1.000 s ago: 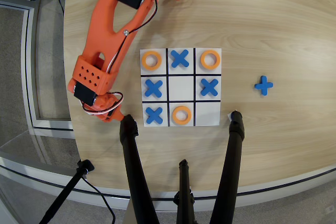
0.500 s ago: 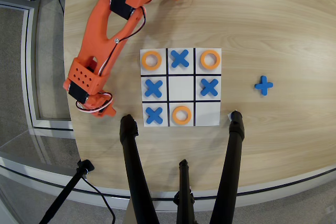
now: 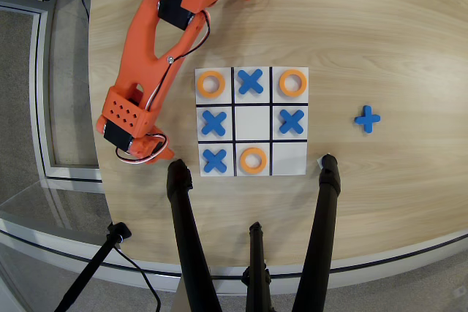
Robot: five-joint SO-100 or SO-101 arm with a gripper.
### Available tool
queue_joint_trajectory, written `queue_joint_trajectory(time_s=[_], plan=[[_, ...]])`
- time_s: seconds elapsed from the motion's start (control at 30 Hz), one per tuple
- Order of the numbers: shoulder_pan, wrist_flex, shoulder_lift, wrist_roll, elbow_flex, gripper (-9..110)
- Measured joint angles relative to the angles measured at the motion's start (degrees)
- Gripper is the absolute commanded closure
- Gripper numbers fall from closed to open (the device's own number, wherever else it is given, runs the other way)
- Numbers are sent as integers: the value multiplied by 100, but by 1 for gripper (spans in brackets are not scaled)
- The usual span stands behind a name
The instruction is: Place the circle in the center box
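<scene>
Circle in bottom-middle cell — center box bare.

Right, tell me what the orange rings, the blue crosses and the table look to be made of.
Orange rings: probably matte plastic, flat uniform colour, no glare.
Blue crosses: likely the same plastic, possibly printed; too small to confirm.
Table: pale wood or wood-look laminate, grain streaks visible, low sheen.

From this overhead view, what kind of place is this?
Probably an office or lab with a robot demo: a wooden table holds a tic-tac-toe board, an orange arm is mounted at its far edge, and tripod legs stand in front.
</scene>
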Motion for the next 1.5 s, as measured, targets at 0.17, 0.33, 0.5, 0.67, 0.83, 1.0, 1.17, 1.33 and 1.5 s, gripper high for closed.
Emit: queue_joint_trajectory(time_s=[0.17, 0.33, 0.5, 0.67, 0.83, 1.0, 1.17, 1.33, 1.5], plan=[[-70, -229, -141, 70, -114, 75], [53, -510, -378, 105, -272, 75], [141, -527, -457, 105, -281, 75], [220, 9, -448, -70, -290, 75], [149, 606, -439, -105, -404, 75], [-26, 589, -439, 132, -431, 75], [-123, -105, -510, 352, -431, 75], [-88, -272, -545, 308, -413, 78], [-44, -387, -563, 255, -316, 88]])
